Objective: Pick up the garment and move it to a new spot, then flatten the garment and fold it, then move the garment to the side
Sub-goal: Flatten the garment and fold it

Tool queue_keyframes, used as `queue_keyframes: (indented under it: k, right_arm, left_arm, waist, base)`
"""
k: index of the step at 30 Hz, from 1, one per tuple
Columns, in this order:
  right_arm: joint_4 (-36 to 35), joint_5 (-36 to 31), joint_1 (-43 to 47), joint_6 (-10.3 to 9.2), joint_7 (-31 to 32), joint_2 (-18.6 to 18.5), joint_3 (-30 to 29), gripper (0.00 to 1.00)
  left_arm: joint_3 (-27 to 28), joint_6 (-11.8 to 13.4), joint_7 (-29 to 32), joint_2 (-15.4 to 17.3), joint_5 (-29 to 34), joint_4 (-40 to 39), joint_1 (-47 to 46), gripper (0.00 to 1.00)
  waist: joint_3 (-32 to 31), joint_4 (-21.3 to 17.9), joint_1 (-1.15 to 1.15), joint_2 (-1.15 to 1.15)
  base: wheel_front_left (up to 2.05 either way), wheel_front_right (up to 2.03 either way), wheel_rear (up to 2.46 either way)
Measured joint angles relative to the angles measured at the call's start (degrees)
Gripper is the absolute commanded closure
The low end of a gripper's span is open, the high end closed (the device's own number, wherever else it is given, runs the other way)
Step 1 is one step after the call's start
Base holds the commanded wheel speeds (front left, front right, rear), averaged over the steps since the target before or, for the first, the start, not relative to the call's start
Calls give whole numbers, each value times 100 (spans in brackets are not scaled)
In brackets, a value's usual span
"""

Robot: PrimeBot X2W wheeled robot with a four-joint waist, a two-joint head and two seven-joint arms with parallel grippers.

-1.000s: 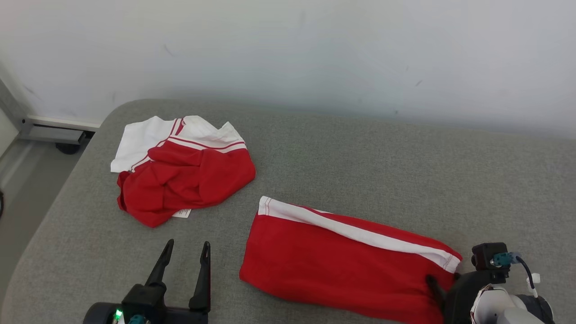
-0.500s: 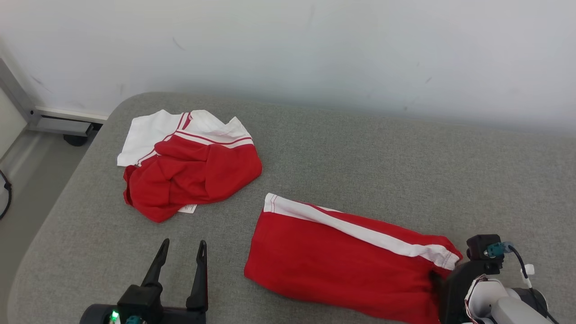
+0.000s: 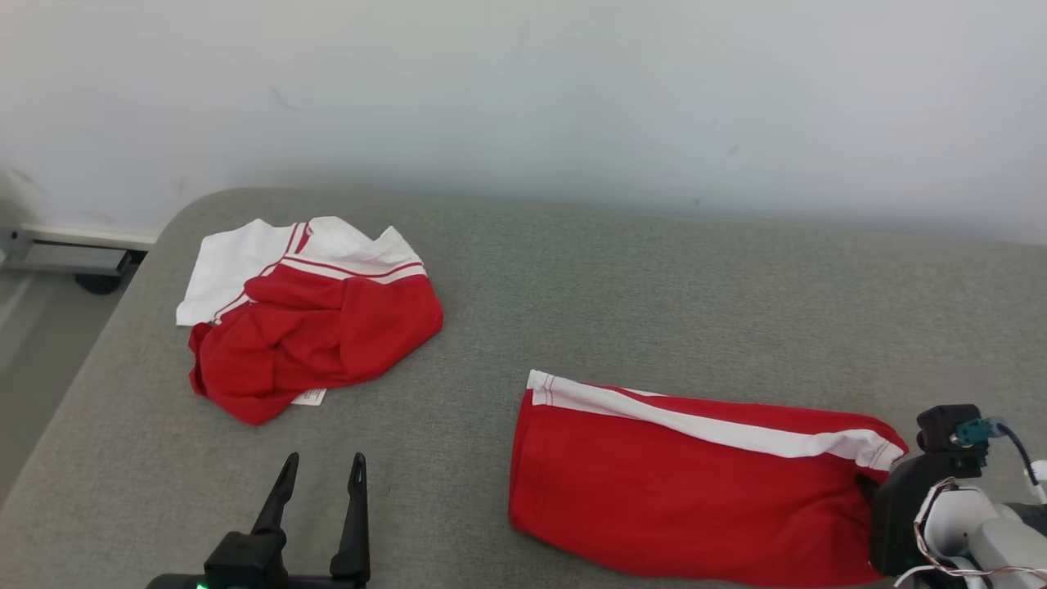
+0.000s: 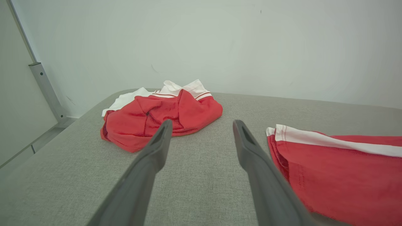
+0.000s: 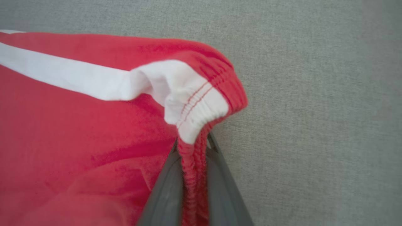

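Note:
The garment (image 3: 687, 483), red folded shorts with a white side stripe, lies flat on the grey cushion at the front right. My right gripper (image 5: 192, 147) is shut on its gathered elastic waistband (image 5: 201, 110) at the garment's right end; in the head view the right gripper (image 3: 869, 489) has its fingertips tucked into the cloth. The garment (image 4: 339, 163) also lies to the right of my left gripper (image 4: 201, 125), whose two dark fingers stand apart with nothing between them. In the head view the left gripper (image 3: 321, 470) hovers open at the front left.
A second red and white garment (image 3: 307, 327) lies crumpled at the back left of the grey cushion (image 3: 654, 294), also seen as a crumpled heap (image 4: 163, 113) beyond my left fingers. A white wall runs behind. The cushion's rounded left edge drops to the floor (image 3: 33, 327).
My right gripper has shut on the waistband and drawn the folded garment to the right, away from the crumpled one. The head camera has shifted. The left gripper stays open.

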Motion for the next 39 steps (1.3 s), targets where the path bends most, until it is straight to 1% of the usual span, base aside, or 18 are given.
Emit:
queue_keyframes:
  k: [3, 8, 11, 14, 19, 26, 29, 33, 35, 39]
  right_arm:
    - [-16, 1, -4, 84, 1, -125, -35, 100]
    - [-104, 190, -7, 318, 96, -123, -136, 100]
    - [-229, 642, -2, 537, 257, -83, -339, 100]
    - [-382, 1100, -3, 684, 495, 19, -503, 100]
    - [-713, 1604, -5, 769, 960, 187, -557, 100]
    - [-1171, 2117, -6, 778, 1397, 407, -644, 100]
    - [-1289, 2207, -11, 776, 1523, 527, -646, 100]
    - [-1365, 2240, -46, 647, 1623, 665, -637, 100]
    - [-1363, 2282, -92, 528, 1627, 753, -650, 100]
    - [-1356, 2283, -269, 368, 1679, 945, -624, 100]
  left_arm:
    - [-3, 0, 14, 0, -23, -18, 20, 0]
    - [-25, 0, 65, -16, -53, -40, 125, 0]
    - [-70, -1, 108, -25, -82, -52, 121, 0]
    - [-122, -1, 115, -51, -87, -52, 120, 0]
    - [-153, -7, 182, -54, -101, -40, 115, 0]
    - [-198, -7, 209, -108, -141, -16, 114, 0]
    - [-229, -7, 210, -125, -147, -15, 114, 0]
    - [-310, -7, 254, -147, -147, -9, 105, 0]
    - [-331, -7, 258, -156, -147, -3, 96, 0]
    - [-353, -7, 259, -167, -147, 3, 81, 0]
  waist:
    - [-33, -115, 0, 0]
    - [-71, -306, 0, 0]
    - [-85, -390, 0, 0]
    - [-102, -423, 0, 0]
    - [-138, -418, 0, 0]
    - [-171, -305, 0, 0]
    - [-174, -248, 0, 0]
    - [-172, -159, 0, 0]
    - [-171, -108, 0, 0]
    - [-165, 1, 0, 0]
  base:
    - [0, 0, 0]
    - [0, 0, 0]
    - [0, 0, 0]
    - [0, 0, 0]
    - [0, 0, 0]
    - [0, 0, 0]
    - [0, 0, 0]
    - [0, 0, 0]
    - [0, 0, 0]
    - [0, 0, 0]
